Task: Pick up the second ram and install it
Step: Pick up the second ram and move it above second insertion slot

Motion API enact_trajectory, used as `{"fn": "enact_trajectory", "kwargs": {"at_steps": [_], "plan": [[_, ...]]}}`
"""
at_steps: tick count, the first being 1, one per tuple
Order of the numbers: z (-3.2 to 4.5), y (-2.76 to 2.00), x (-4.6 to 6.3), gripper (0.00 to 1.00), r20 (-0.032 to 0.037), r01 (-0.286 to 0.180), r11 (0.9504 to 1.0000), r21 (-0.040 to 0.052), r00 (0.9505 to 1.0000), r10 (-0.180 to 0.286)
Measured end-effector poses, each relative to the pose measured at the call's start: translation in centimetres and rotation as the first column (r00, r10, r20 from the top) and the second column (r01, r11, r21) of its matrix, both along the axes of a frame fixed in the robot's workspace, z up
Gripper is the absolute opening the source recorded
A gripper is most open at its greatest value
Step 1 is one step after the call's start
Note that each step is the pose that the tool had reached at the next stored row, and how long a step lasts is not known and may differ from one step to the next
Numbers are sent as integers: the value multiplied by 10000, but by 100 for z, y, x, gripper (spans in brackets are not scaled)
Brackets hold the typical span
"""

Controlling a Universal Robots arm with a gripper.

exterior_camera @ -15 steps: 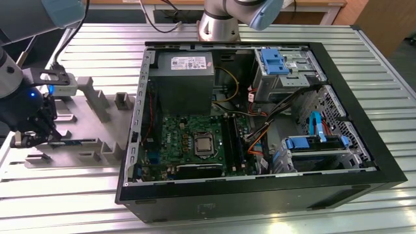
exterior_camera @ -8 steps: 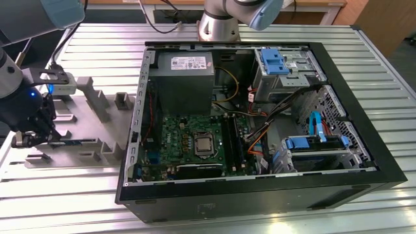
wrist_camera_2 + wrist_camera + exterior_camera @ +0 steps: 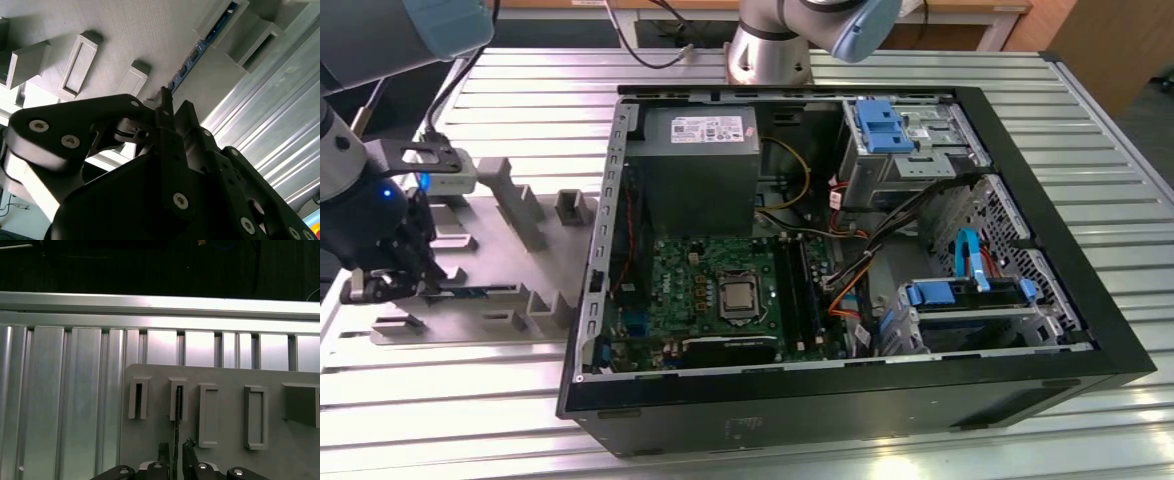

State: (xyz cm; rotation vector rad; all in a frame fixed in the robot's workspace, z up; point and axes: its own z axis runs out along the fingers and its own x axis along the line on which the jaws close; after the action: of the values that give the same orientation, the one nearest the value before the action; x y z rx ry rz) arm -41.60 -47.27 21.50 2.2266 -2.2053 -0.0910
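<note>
The second ram (image 3: 478, 292) is a thin blue-green stick standing on edge in a slotted grey holder (image 3: 500, 245) at the exterior view's left, outside the computer case. My gripper (image 3: 371, 288) is lowered over its near end. In the first wrist view the ram (image 3: 176, 427) is a dark edge-on line running out of a holder slot (image 3: 178, 399). It passes between the fingertips of the gripper (image 3: 175, 446), with a small gap on each side. In the second wrist view its blue edge (image 3: 200, 47) leads down to the gripper (image 3: 175, 106). The gripper is nearly shut, straddling the stick.
The open black computer case (image 3: 1067, 330) lies at the exterior view's right with the green motherboard (image 3: 707, 275) and its black slot rails (image 3: 798, 290) exposed. Raised grey blocks (image 3: 520, 205) stand on the holder plate. A ribbed metal table (image 3: 60, 405) lies underneath, and another arm's base (image 3: 767, 55) stands behind.
</note>
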Motion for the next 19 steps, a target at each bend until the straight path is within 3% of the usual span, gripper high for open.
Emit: {"fn": "enact_trajectory", "kwargs": {"at_steps": [3,4,11,19], "plan": [[0,0,-2,29,0,0,10000,0,10000,0],[-5,0,-2,36,2,1,10000,0,10000,-1],[-118,9,-3,36,0,2,10000,-1,10000,-2],[-160,15,1,36,-3,0,10000,-4,10000,0]]}}
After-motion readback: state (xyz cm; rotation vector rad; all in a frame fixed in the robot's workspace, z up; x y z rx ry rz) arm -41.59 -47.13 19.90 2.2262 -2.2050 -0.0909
